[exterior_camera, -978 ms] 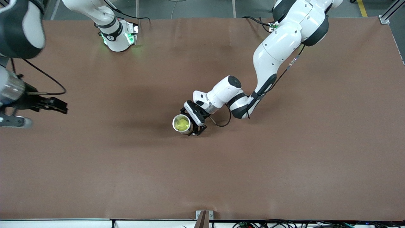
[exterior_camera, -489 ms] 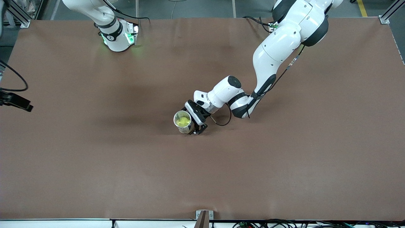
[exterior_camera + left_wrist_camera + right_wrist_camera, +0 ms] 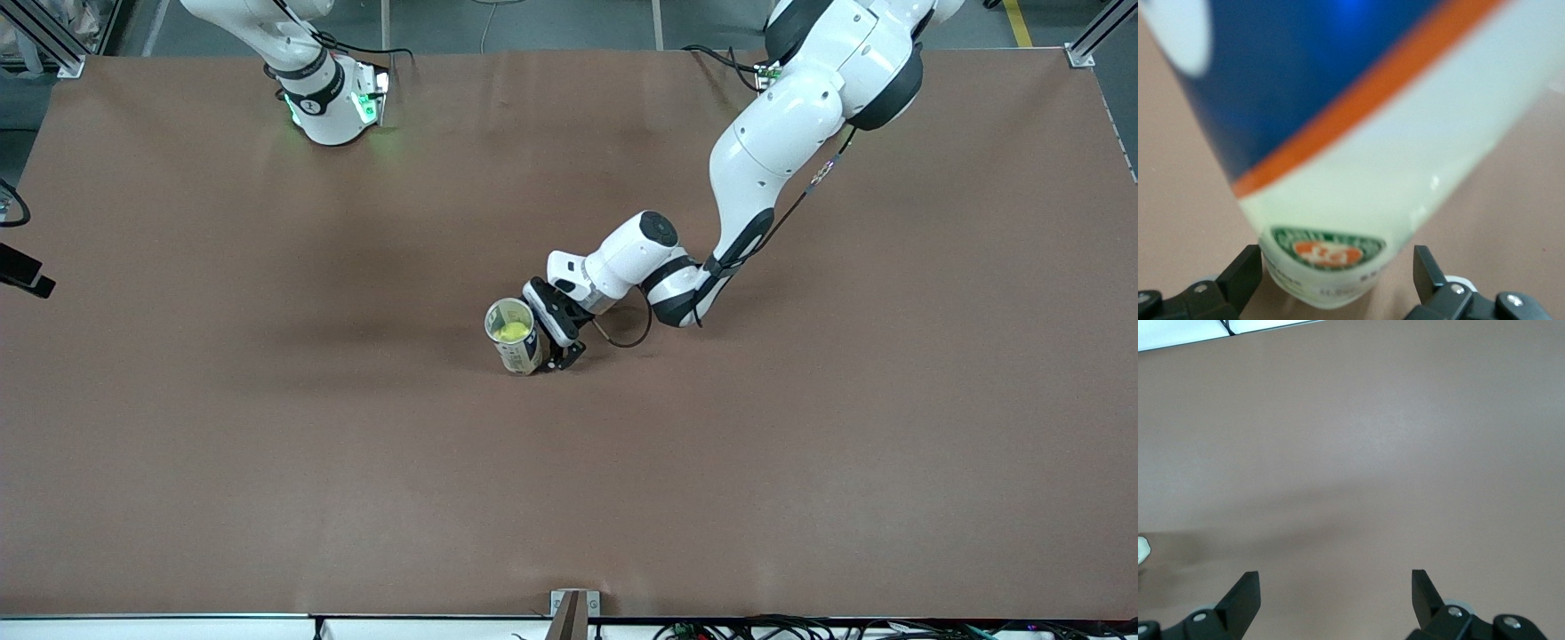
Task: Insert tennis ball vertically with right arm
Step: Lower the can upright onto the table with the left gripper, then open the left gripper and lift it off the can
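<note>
A white can [image 3: 518,342] with blue and orange bands stands upright at the middle of the table, its open mouth facing up. The yellow tennis ball [image 3: 510,332] lies inside it. My left gripper [image 3: 544,345] is low at the can's base, open, with the can [image 3: 1358,153] between its fingers [image 3: 1245,273]; one finger touches it and a small gap shows at the other. My right gripper [image 3: 1335,600] is open and empty over bare table. In the front view only a black bit of it [image 3: 22,271] shows at the edge at the right arm's end.
The brown table [image 3: 800,462] spreads wide around the can. The right arm's base [image 3: 333,107] glows green at the robots' edge. A small metal bracket [image 3: 573,609] sits at the table's edge nearest the camera.
The right arm has drawn back toward its end of the table, almost out of the front view. The can has gone from tilted to upright, and the left gripper has shifted slightly with it.
</note>
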Robot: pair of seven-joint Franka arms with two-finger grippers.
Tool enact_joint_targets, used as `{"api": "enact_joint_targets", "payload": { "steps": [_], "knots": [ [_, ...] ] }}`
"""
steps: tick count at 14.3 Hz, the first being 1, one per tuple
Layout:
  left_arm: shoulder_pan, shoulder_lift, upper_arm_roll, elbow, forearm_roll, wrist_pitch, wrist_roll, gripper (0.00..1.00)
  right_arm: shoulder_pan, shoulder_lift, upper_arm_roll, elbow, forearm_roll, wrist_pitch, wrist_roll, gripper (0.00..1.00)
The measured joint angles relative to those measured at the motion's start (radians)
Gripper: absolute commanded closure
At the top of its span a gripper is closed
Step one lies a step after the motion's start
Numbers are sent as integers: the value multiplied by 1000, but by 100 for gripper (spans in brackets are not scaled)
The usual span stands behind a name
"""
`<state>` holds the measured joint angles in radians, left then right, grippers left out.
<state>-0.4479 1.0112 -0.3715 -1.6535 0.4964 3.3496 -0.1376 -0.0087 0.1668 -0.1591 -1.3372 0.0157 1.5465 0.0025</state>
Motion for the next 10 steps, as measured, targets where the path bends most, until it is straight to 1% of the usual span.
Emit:
{"api": "enact_joint_targets", "payload": {
  "steps": [2, 4, 7, 10],
  "knots": [
    [3, -9, 1, -22, 0, -3, 1, 0, -4, 0, 8, -1, 0, 1, -2, 0],
    [13, -39, 2, -58, 0, -21, 2, 0, -8, 0, 11, -1, 0, 3, -4, 0],
    [43, -103, 4, -122, 3, -65, 3, 0, -50, -2, 46, -6, 0, 7, -22, 0],
    [69, -183, 4, -191, 4, -151, 3, 0, -64, -7, 64, -12, 0, 9, -29, 0]
  ]
}}
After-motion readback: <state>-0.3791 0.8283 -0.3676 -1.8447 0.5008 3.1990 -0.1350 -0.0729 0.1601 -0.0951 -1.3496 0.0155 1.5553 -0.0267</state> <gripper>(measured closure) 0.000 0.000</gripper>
